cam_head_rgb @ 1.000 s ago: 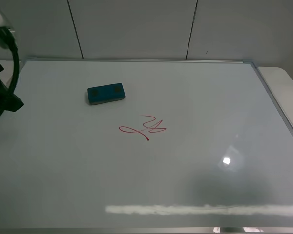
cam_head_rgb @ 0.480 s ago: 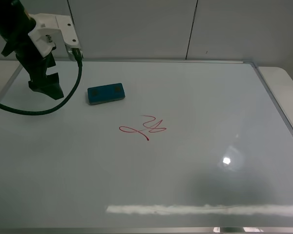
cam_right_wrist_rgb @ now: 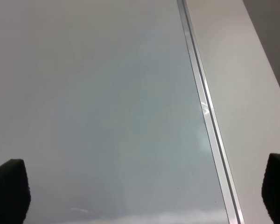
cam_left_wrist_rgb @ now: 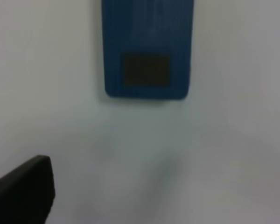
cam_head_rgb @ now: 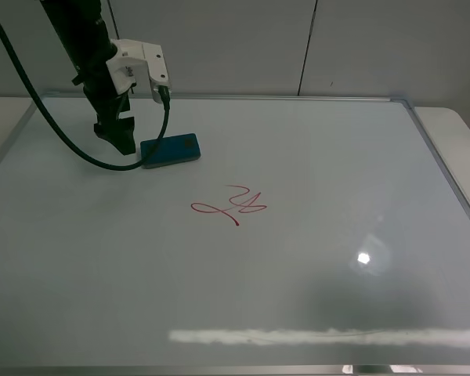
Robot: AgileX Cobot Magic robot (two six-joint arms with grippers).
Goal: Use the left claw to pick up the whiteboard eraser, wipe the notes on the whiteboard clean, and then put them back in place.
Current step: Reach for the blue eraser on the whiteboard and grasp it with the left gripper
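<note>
The teal-blue whiteboard eraser (cam_head_rgb: 171, 150) lies flat on the whiteboard (cam_head_rgb: 313, 258), up and to the left of the red notes (cam_head_rgb: 230, 205). My left claw (cam_head_rgb: 119, 139) hangs just off the eraser's left end, a little above the board, open and empty. In the left wrist view the eraser (cam_left_wrist_rgb: 147, 46) lies ahead of the open claw (cam_left_wrist_rgb: 154, 196), with a dark finger (cam_left_wrist_rgb: 23, 191) showing at each side edge. My right gripper (cam_right_wrist_rgb: 142, 186) is open and empty over the board's right side. It does not show in the exterior view.
The board's silver frame (cam_head_rgb: 446, 168) runs down the right side, with a white table surface (cam_head_rgb: 462, 133) beyond it; the frame also shows in the right wrist view (cam_right_wrist_rgb: 205, 112). A grey panelled wall (cam_head_rgb: 298, 39) stands behind. The arm's black cable (cam_head_rgb: 63, 145) loops over the board's left part.
My left arm has swung in from the far left edge toward the right and down, and the claw has come to the eraser's left end. The eraser and notes have not moved.
</note>
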